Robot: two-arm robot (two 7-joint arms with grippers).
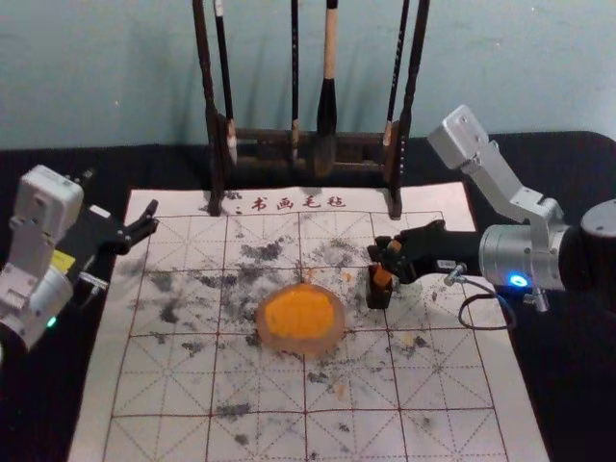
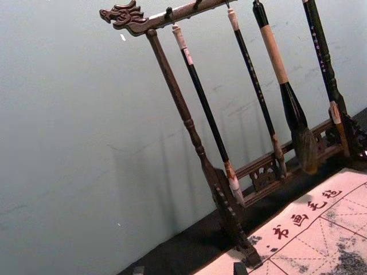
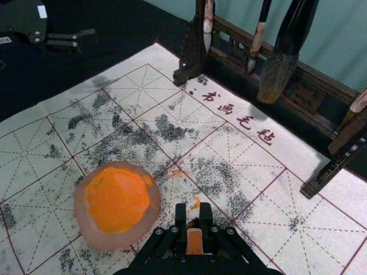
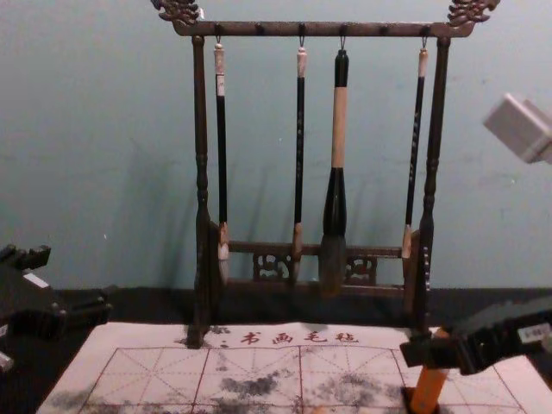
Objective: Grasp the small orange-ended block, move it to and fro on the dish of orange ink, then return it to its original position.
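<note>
My right gripper (image 1: 387, 252) is at the right of the felt, shut on the upper part of the orange block (image 1: 383, 277), which leans over a small black holder (image 1: 379, 296). In the right wrist view the block (image 3: 194, 242) is pinched between the fingers of my right gripper (image 3: 193, 216). The chest view has the block (image 4: 429, 391) tilted, with its lower end by the holder. The dish of orange ink (image 1: 300, 318) lies on the felt, left of the block. My left gripper (image 1: 117, 202) is parked at the left, open; in its wrist view, the left gripper (image 2: 189, 269) holds nothing.
A dark wooden rack (image 1: 260, 152) with hanging brushes (image 4: 338, 129) stands at the back of the felt (image 1: 192, 385). The ink-stained felt lies on a black tabletop (image 1: 558, 356). A cable (image 1: 481, 325) loops below my right wrist.
</note>
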